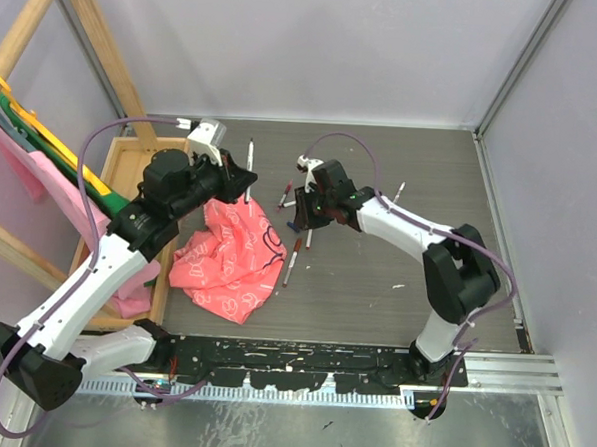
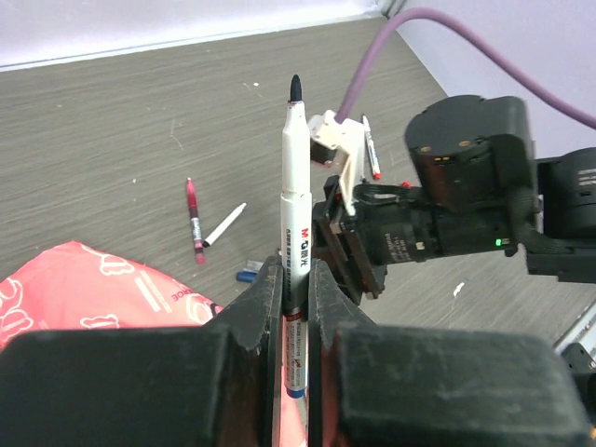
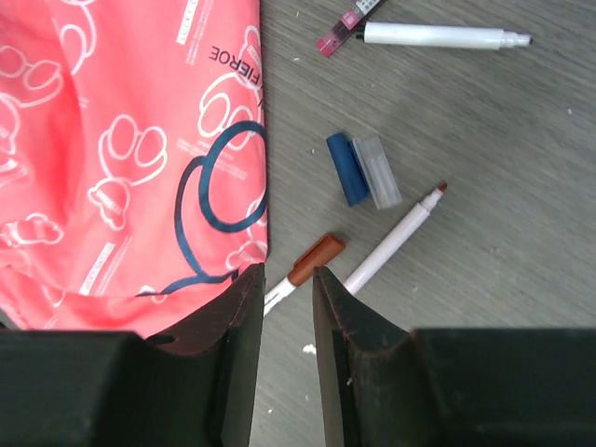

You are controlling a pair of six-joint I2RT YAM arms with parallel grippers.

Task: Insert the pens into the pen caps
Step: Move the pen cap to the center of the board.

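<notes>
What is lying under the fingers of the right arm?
Under the right gripper, on the table, lies a white pen with a brown cap. An uncapped pen lies beside it. The fingers cover both pens' near ends.

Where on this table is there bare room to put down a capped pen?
Bare table lies in front, between the pink cloth and the right arm's base, and at the far right, past the lone pen towards the wall. It is crowded between the cloth and the right gripper: loose pens and caps lie there.
</notes>
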